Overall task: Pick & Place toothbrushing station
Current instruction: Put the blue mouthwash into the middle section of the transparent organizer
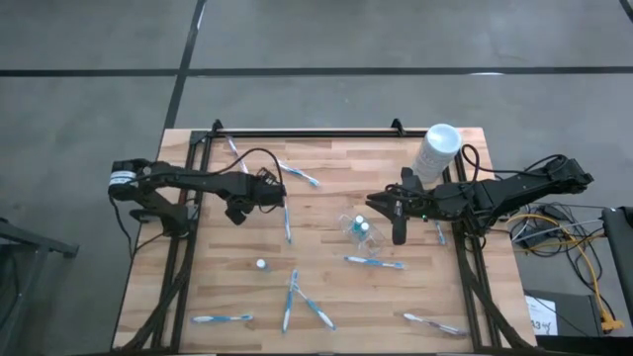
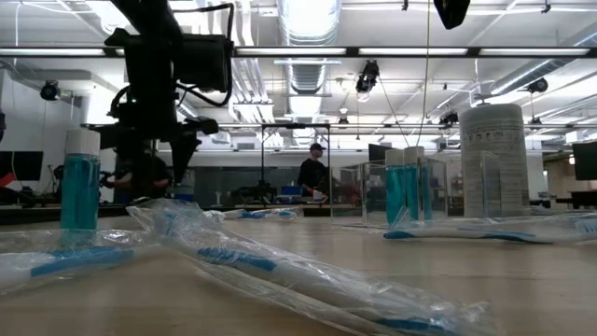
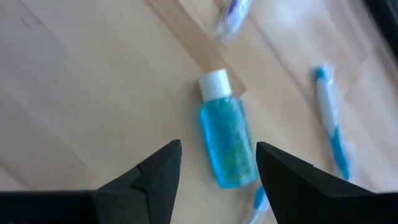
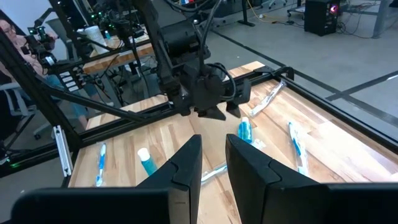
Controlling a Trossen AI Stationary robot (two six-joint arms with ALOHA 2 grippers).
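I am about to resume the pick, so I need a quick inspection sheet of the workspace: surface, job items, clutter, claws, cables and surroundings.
Surface: wooden table, with job items scattered across it.
Job's things: wrapped toothbrushes lie all over the table. A clear box sits mid-table and holds tubes. Another tube stands upright.
Clutter: white cylinder at the far right corner.
Claws: the left claw is open above the upright tube. The right claw is narrowly open and empty, beside the box.
Cables: a black loop on the left arm; loose cables on the floor to the right.
Surroundings: a person stands far behind the table.
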